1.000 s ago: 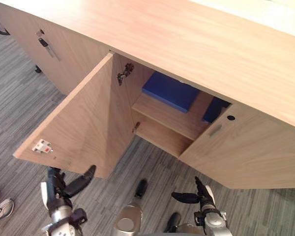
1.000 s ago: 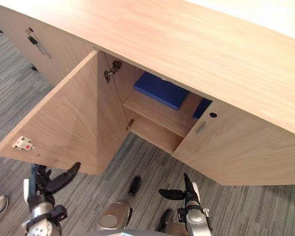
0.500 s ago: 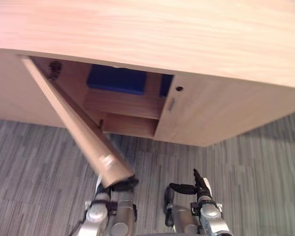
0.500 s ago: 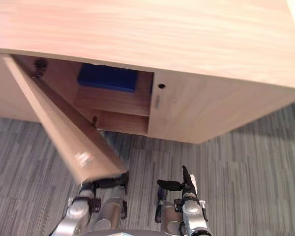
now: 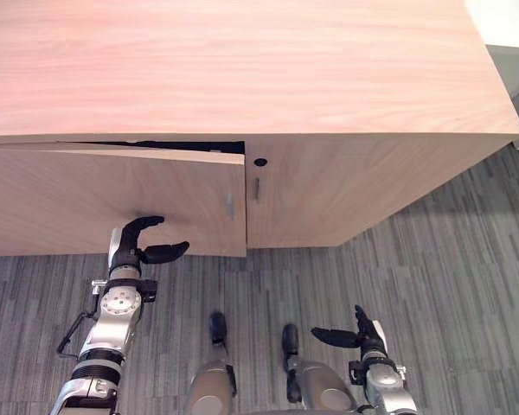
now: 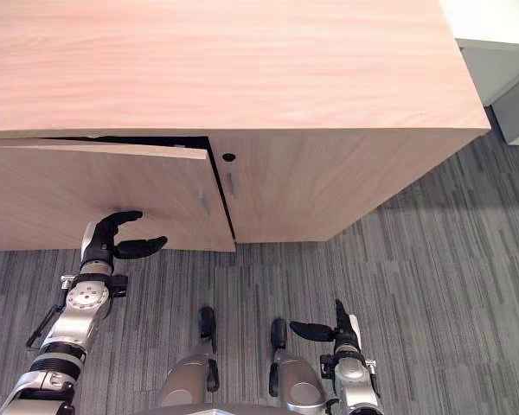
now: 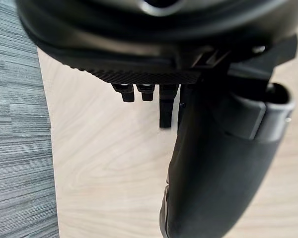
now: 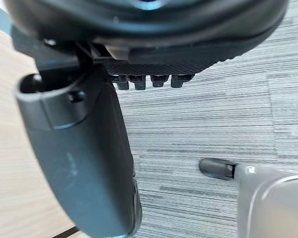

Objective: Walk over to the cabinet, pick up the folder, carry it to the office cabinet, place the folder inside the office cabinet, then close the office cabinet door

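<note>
Hiding the cabinet's inside, the office cabinet door [image 5: 60, 199] leaves us unable to tell where the folder lies. All we get is a thin dark slit [image 5: 190, 145] along the door's top edge, up & to the right of the left hand. So the door stands nearly shut, not quite flush.

The office cabinet [image 5: 242, 60] is pale wood, its wide top reaching well beyond both hands. Right of the left hand, past the door's free edge, sits the 2nd door [image 5: 329, 190], shut, w/ a small round keyhole [image 5: 259, 162] near its top corner. Slim handles [image 5: 230, 206] flank the seam btw the two doors.

The left hand [image 5: 125, 249] is raised at the door's lower part, fingers [image 7: 166, 106] loosely curved twd the panel, thumb out, grasping nothing. Whether they touch the wood we can't tell. The right hand [image 5: 365, 337] hangs low, well apart from the cabinet, over grey striped carpet [image 5: 467, 259], fingers straight, thumb spread, empty.
</note>
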`<state>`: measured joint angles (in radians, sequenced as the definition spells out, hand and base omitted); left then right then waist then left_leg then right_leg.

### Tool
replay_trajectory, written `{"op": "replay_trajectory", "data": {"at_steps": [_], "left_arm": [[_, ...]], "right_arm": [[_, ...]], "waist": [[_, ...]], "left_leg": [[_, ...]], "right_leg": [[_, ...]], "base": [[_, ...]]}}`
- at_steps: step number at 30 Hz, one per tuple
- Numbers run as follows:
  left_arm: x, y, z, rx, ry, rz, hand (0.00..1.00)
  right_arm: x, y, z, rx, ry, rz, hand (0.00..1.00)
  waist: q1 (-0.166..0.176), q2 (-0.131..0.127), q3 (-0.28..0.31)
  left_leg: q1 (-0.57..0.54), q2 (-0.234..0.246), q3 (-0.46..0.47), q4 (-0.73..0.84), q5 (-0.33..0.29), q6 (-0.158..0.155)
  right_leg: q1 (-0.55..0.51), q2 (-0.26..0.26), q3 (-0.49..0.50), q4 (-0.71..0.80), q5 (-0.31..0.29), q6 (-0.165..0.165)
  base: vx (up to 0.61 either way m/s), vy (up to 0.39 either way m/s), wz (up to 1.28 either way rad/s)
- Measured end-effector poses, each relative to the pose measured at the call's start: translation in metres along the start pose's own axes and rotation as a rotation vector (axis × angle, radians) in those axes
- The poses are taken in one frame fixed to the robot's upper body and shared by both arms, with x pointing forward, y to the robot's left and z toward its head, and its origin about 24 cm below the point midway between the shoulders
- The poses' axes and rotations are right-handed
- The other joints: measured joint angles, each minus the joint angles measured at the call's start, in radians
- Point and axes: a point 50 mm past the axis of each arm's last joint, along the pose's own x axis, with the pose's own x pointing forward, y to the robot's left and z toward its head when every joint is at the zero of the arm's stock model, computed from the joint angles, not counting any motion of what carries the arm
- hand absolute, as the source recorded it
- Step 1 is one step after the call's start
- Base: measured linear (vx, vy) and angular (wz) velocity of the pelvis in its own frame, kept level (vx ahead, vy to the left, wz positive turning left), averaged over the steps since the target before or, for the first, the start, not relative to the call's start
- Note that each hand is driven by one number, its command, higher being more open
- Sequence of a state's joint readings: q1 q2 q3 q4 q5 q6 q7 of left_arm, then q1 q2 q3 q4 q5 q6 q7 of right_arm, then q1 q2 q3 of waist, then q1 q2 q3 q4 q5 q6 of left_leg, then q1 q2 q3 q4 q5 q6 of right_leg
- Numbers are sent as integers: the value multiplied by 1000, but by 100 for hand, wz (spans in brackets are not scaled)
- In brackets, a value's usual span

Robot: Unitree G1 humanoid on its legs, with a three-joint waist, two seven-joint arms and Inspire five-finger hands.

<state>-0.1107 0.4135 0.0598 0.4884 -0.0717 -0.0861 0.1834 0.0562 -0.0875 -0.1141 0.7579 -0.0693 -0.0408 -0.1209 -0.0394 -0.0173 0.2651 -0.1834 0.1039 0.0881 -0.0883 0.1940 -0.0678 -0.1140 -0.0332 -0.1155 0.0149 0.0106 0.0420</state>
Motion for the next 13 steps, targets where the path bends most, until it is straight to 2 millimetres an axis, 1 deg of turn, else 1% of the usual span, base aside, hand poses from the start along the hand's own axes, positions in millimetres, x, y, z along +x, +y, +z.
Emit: {"op": "replay_trajectory", "data": {"at_steps": [1,2,3,5,6,7,8,9,10,12,13], "left_arm": [[-5,-1,-5,-10,12,2,100],[-15,-6,-17,-32,46,-5,100],[-30,-15,-35,-52,108,-45,100],[-44,-21,-52,-66,167,-72,100],[-60,-28,-74,-80,257,-111,100],[-65,-30,-83,-83,297,-125,100],[-79,-31,-102,-80,384,-147,100],[-92,-31,-119,-74,466,-165,100],[-98,-31,-126,-71,502,-171,100],[-119,-32,-147,-71,615,-180,100],[-123,-32,-150,-76,634,-178,100]], "right_arm": [[0,-1,0,4,0,-3,100],[0,-4,-1,13,4,-15,100],[0,-10,-3,25,13,-36,100],[0,-15,-4,30,18,-49,100],[0,-22,-6,35,26,-70,100],[0,-24,-6,34,28,-75,100],[0,-27,-7,35,33,-82,100],[0,-29,-7,46,36,-93,100],[0,-31,-8,50,37,-97,100],[0,-35,-8,61,40,-115,100],[0,-36,-8,59,38,-116,100]], "waist": [[0,1,-1],[4,6,-4],[11,18,-11],[16,28,-18],[23,42,-28],[24,46,-30],[24,52,-35],[24,53,-38],[24,52,-40],[24,51,-49],[24,51,-51]], "left_leg": [[4,0,-1,0,-2,1],[12,-2,-2,0,-6,0],[20,-6,-4,0,-12,4],[23,-8,-4,-3,-15,4],[25,-12,-5,-5,-18,6],[27,-13,-6,-5,-19,6],[33,-16,-9,-5,-20,7],[42,-18,-12,-5,-24,7],[47,-19,-13,-5,-26,7],[60,-22,-19,-5,-33,7],[61,-22,-19,-5,-34,8]], "right_leg": [[5,0,-1,0,-1,0],[14,-2,-2,0,-5,2],[24,-6,-4,0,-11,3],[27,-8,-4,0,-14,5],[29,-12,-5,0,-19,10],[32,-13,-7,0,-20,10],[39,-15,-11,0,-23,11],[50,-17,-13,0,-27,11],[56,-18,-15,0,-30,12],[68,-22,-22,0,-36,14],[71,-23,-22,0,-37,14]], "base": [[5,8,10],[1,15,7],[7,24,6],[5,12,2],[10,15,4],[22,16,8],[42,13,9],[45,10,10],[54,5,10],[39,0,9],[17,-1,4]]}}
